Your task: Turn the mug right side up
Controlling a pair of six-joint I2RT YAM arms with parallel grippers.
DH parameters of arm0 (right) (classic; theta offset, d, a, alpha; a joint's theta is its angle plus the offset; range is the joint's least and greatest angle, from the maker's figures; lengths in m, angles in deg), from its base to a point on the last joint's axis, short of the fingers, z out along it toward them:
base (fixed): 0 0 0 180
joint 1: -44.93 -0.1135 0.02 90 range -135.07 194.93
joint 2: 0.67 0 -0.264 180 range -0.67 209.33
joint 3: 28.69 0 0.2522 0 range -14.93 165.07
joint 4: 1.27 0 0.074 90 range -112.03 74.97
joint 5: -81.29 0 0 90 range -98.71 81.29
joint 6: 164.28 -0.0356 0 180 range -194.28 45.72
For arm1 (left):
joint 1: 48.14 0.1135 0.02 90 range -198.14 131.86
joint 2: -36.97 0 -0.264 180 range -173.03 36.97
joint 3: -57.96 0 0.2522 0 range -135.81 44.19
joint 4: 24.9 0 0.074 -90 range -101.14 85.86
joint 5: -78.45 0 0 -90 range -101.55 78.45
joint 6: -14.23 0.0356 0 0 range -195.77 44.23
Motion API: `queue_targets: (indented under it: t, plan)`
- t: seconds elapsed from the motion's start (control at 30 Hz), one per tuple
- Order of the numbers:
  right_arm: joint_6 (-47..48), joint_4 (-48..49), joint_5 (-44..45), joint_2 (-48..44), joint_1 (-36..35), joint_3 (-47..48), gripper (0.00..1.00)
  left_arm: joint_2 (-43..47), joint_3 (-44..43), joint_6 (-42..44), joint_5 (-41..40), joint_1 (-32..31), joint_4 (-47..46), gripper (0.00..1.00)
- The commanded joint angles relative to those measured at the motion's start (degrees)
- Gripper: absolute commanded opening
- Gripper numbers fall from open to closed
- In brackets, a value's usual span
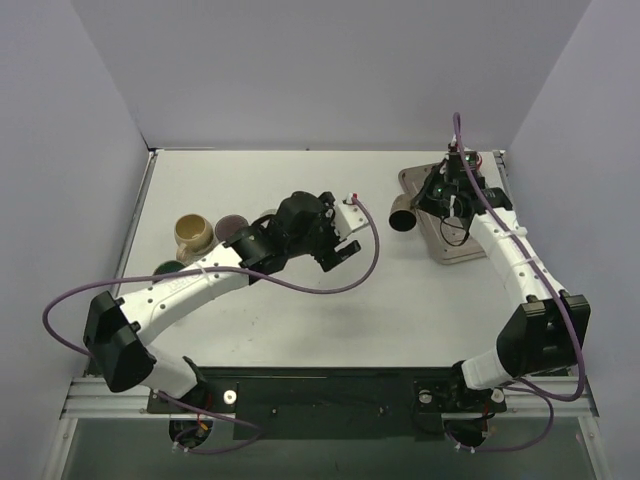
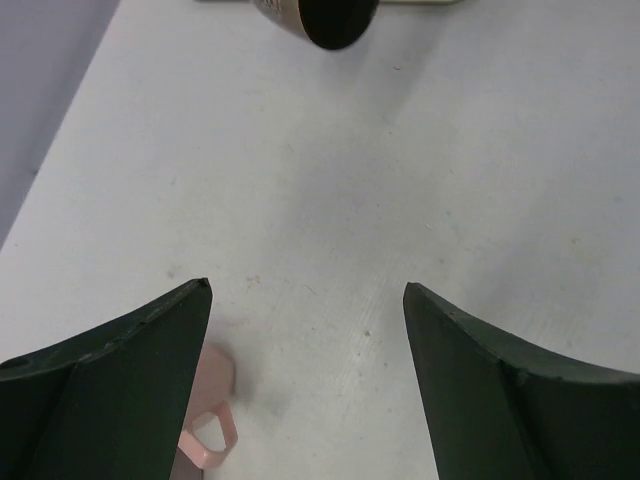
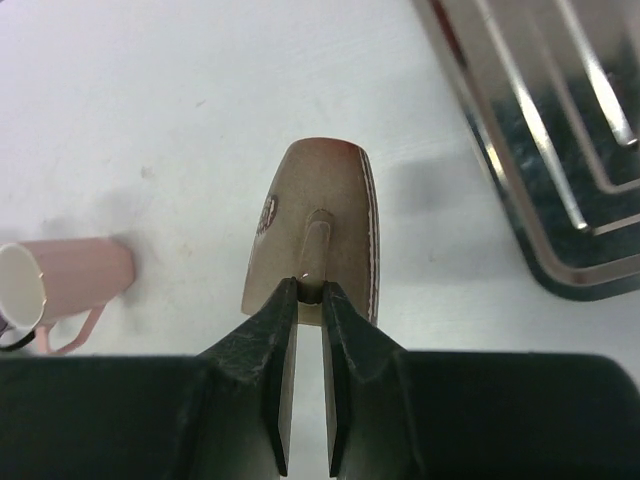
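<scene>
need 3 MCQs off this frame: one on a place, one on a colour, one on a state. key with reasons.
1. In the top view, where does the metal rack sit?
A) far right of the table
B) near left corner
C) dead centre

2. What colour is the upright mug in the right wrist view?
A) blue
B) pink
C) yellow

3. What is the right gripper doing?
A) open above the table
B) shut on nothing
C) shut on the handle of the brown mug

Key:
1 A, it lies by the right arm's far end.
2 B, the right wrist view shows a pink body and handle.
3 C, the right wrist view shows both fingers pinching the handle.
</scene>
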Motion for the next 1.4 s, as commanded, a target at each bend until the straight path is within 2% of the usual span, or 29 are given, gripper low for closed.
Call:
queue_targets:
  t: [0.0, 0.17, 0.3, 0.4, 0.53, 0.67, 0.8, 0.87, 0.9, 0.93, 0.97, 1.03, 1.07, 1.1, 1.17, 1.2, 1.27, 1.3, 1.37]
  plan:
    - [-8.08, 3.86, -3.55, -5.73, -4.44, -1.80, 0.00, 0.35, 4.02, 5.15, -9.54, -4.24, -19.53, 0.89]
    - [-15.90, 10.10, -3.99, -8.37, -10.32, -5.50, 0.00, -2.12, 9.46, 7.70, -15.35, -6.88, -30.16, 0.89]
    - [-18.19, 11.08, -2.85, -8.46, -14.55, -5.42, 0.00, -2.56, 9.12, 8.32, -19.31, -8.03, -31.76, 0.90]
    - [-18.72, 11.17, -1.79, -8.90, -17.71, -4.98, 0.00, -4.05, 7.89, 9.11, -25.53, -7.94, -32.72, 0.90]
    - [-19.69, 11.78, -1.35, -9.52, -19.30, -4.80, 0.00, -5.02, 9.99, 12.10, -29.41, -6.98, -36.33, 0.86]
    - [-20.39, 11.52, -2.14, -10.04, -20.35, -4.18, 0.00, -6.42, 10.61, 13.68, -30.13, -6.10, -37.30, 0.77]
    - [-21.01, 12.40, -2.67, -10.48, -21.06, -4.45, 0.00, -8.36, 10.88, 16.31, -31.71, -4.87, -40.63, 0.61]
    - [-21.62, 13.18, -3.46, -10.40, -21.06, -4.88, 0.00, -9.06, 10.26, 16.23, -31.09, -3.81, -39.15, 0.48]
    - [-22.15, 13.45, -3.81, -10.39, -21.06, -5.06, 0.00, -9.15, 9.56, 15.71, -29.79, -3.03, -38.36, 0.35]
    - [-22.15, 13.98, -3.99, -10.22, -21.06, -5.24, 0.00, -8.98, 9.38, 14.57, -28.82, -2.67, -36.00, 0.26]
    - [-21.80, 13.98, -3.90, -10.04, -21.14, -5.33, 0.00, -8.37, 9.03, 13.95, -27.07, -2.15, -35.11, 0.01]
    - [-20.40, 13.54, -2.68, -9.61, -21.06, -5.24, 0.02, -6.97, 8.86, 11.84, -24.69, -1.44, -31.60, 0.00]
    - [-20.05, 13.02, -1.36, -9.26, -21.06, -4.89, 0.08, -6.35, 8.68, 10.27, -23.72, -0.83, -27.50, 0.00]
    - [-18.56, 12.58, -1.09, -9.25, -21.06, -4.71, 0.31, -4.86, 8.50, 9.30, -21.80, -0.30, -25.11, 0.00]
    - [-12.88, 10.03, 0.58, -9.16, -20.80, -3.05, 0.72, -2.58, 7.11, 4.73, -16.89, 2.33, -14.49, 0.00]
    - [-10.31, 7.33, 3.80, -9.25, -20.62, -1.39, 0.77, -1.95, 6.57, 2.28, -14.94, 4.78, -6.62, 0.00]
    - [-1.79, 3.28, 11.79, -8.81, -19.83, 0.91, 0.84, -0.55, 4.73, 0.16, -5.65, 9.17, 4.55, 0.00]
    - [4.50, 2.30, 17.92, -8.20, -18.96, 1.87, 0.86, 0.50, 4.90, -0.11, -3.52, 10.50, 7.58, 0.00]
    - [10.68, 1.67, 25.84, -6.54, -16.68, 2.23, 0.89, 2.00, 7.35, -0.03, 0.00, 14.63, 14.19, 0.00]
